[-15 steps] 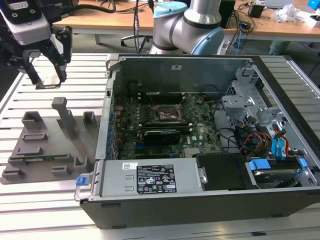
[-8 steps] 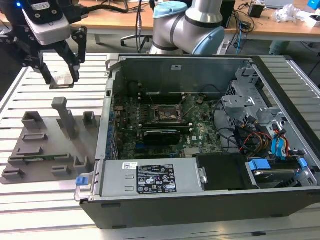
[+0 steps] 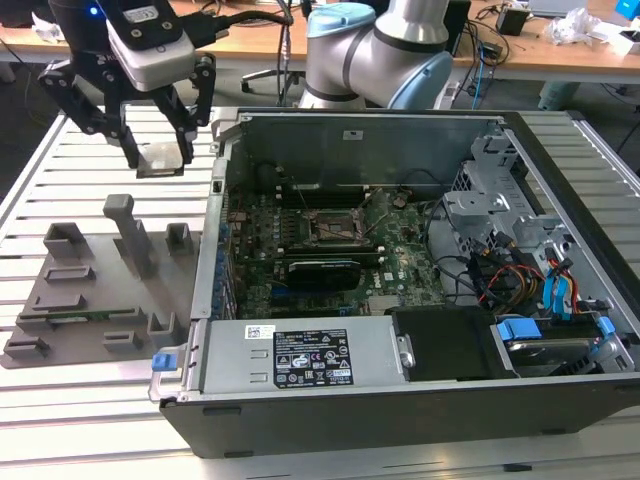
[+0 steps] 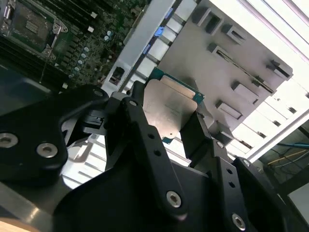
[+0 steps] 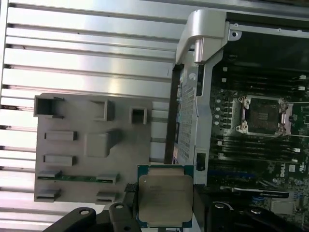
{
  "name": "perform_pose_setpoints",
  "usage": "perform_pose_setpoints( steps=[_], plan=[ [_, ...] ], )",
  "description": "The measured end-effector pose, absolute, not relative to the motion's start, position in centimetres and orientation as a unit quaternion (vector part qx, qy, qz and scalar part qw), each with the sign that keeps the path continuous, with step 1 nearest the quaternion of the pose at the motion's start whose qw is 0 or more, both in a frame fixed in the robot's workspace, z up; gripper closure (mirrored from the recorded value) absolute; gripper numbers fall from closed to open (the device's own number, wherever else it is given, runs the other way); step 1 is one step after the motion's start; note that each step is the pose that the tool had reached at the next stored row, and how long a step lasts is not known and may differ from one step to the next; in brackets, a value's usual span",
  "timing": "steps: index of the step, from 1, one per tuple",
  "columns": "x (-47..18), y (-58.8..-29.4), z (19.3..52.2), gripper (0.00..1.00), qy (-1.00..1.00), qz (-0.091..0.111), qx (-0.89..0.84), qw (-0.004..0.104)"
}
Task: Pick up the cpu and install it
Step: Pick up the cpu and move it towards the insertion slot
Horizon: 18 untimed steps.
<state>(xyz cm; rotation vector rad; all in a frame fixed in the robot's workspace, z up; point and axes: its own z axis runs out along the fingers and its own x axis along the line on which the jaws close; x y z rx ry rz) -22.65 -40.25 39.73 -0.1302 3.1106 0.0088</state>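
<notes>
My pincer [image 3: 158,152] is closed just to the width of the cpu [image 5: 165,198], its 2 fingers [image 4: 140,121] pressing opposite edges of the chip. I hold it in the air above the slatted table [image 3: 80,170], between the grey parts tray [image 3: 90,290] and the open computer case [image 3: 400,420], well apart from the socket [image 5: 263,116].

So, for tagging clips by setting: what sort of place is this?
Likely a robotics lab: open computer case on a slatted metal table, gripper holding the cpu, cluttered desks behind.
</notes>
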Motion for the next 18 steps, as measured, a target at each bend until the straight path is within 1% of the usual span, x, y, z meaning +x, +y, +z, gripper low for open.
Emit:
perform_pose_setpoints(
  steps=[18],
  plan=[
    [-16.0, -40.0, 39.4, 0.45, 0.999, 0.003, -0.042, 0.014]
  ],
)
